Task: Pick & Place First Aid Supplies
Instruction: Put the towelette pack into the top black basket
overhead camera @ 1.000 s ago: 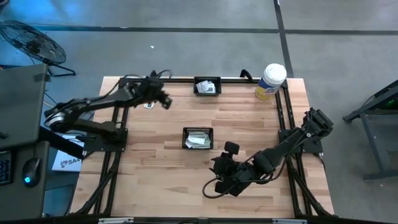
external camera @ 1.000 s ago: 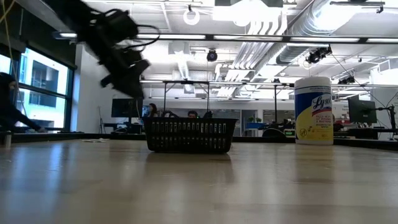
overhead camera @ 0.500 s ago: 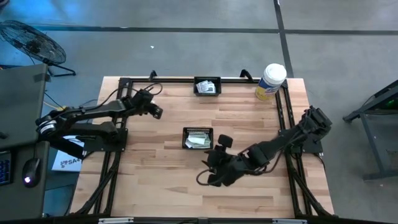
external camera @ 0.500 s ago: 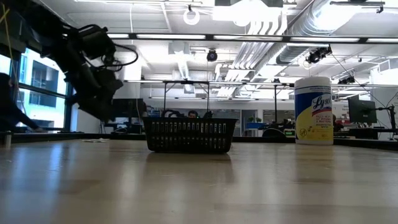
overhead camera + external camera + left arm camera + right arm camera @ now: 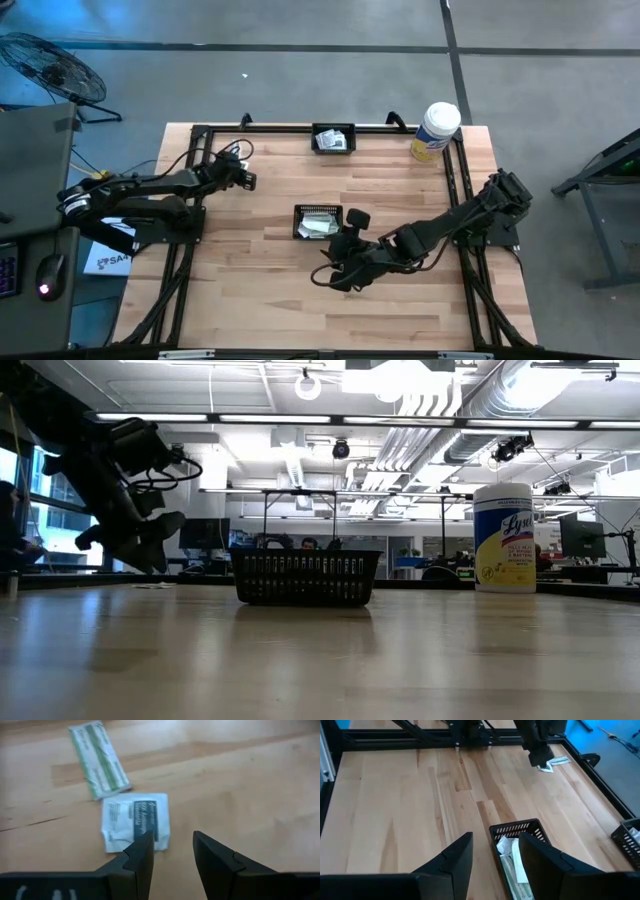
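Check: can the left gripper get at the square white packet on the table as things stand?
Probably yes. The left gripper hangs open just over the square white packet, nothing between them; only the green-striped strip lies beside it.

We see a square white packet (image 5: 134,821) with dark print lying flat on the wooden surface (image 5: 240,780), one corner touching a narrow green-and-white strip (image 5: 98,758) that lies flat beside it. More white and pale green packets (image 5: 512,860) sit piled in the middle basket (image 5: 516,827), others (image 5: 333,139) in the far basket (image 5: 332,128).
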Robot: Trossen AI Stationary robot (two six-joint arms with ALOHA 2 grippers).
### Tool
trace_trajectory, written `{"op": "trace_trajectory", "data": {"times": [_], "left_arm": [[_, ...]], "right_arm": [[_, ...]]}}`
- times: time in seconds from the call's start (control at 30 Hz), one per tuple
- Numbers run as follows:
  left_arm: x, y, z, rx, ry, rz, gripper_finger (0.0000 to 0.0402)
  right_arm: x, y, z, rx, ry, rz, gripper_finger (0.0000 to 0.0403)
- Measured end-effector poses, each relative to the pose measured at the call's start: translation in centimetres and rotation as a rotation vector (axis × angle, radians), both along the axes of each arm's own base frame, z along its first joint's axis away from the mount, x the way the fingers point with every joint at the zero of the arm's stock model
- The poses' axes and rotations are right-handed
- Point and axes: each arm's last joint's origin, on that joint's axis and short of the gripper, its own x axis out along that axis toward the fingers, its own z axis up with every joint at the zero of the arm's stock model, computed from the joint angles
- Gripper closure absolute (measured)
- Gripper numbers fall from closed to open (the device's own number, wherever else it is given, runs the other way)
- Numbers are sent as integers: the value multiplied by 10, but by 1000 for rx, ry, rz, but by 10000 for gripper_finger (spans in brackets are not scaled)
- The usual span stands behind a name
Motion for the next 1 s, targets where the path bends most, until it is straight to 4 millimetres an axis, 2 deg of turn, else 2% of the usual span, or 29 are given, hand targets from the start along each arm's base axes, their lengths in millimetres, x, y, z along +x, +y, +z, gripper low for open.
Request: {"op": "trace_trajectory", "data": {"times": [0.17, 0.77, 0.87, 1.0], "left_arm": [[2, 0, -5, -24, 34, -63, 266], [13, 10, -24, 3, 111, -16, 267], [13, 10, -25, 3, 108, -15, 281], [13, 10, -25, -13, 91, 1, 328]], "right_arm": [[0, 0, 0, 0, 0, 0, 249], [0, 0, 0, -6, 3, 4, 249], [0, 0, 0, -7, 3, 4, 249], [0, 0, 0, -6, 3, 4, 249]]}}
